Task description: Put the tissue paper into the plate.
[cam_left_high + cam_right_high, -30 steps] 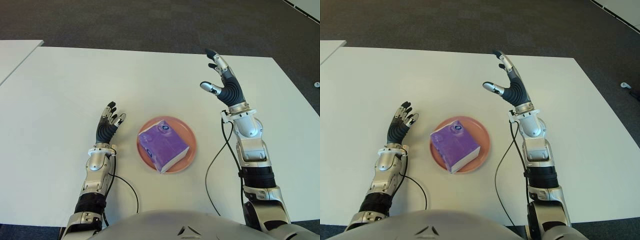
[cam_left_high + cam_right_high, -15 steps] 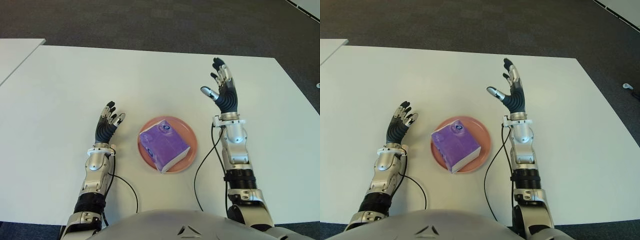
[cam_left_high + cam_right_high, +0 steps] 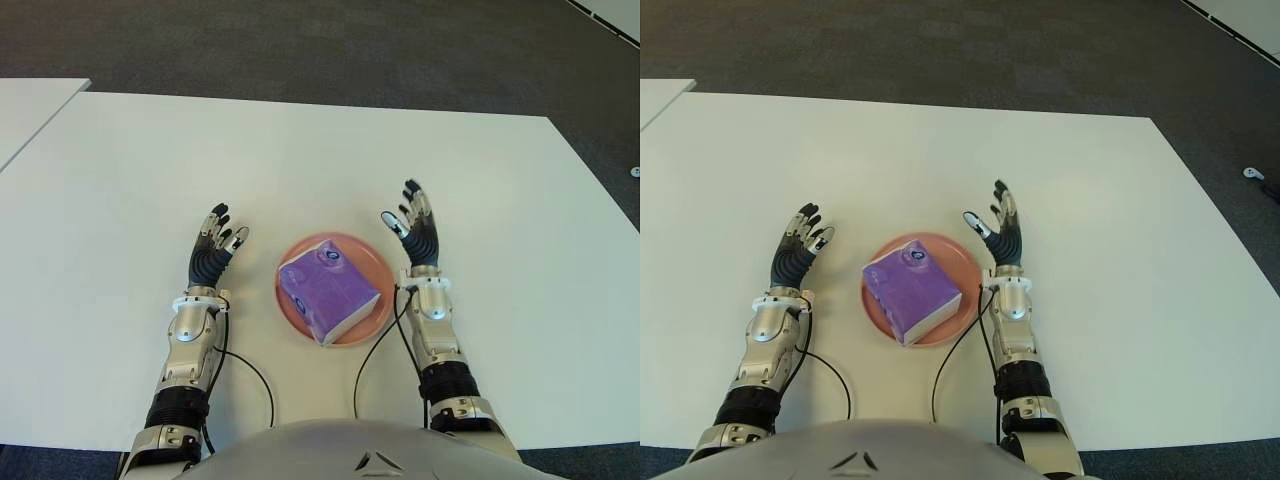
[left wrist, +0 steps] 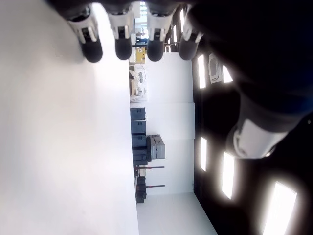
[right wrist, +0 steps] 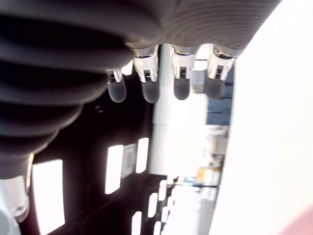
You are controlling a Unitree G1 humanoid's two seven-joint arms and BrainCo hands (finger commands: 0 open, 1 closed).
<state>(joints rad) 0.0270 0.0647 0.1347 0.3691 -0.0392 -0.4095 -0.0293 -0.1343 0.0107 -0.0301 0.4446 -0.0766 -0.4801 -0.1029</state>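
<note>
My right hand (image 3: 418, 230) just right of pink plate (image 3: 372, 265), fingers spread, holding nothing. My left hand (image 3: 212, 247) left of plate, fingers loosely extended, empty. Purple tissue pack (image 3: 327, 293) lies in plate on white table (image 3: 300, 150).

I see the left robot hand (image 3: 212, 250) with fingers extended and empty, forearm angled forward. The right robot hand (image 3: 418, 232) mirrors it, palm inward, fingers spread, holding nothing.

Bright, even light, soft shadows; wrist views blurred close up with glaring ceiling lights
</note>
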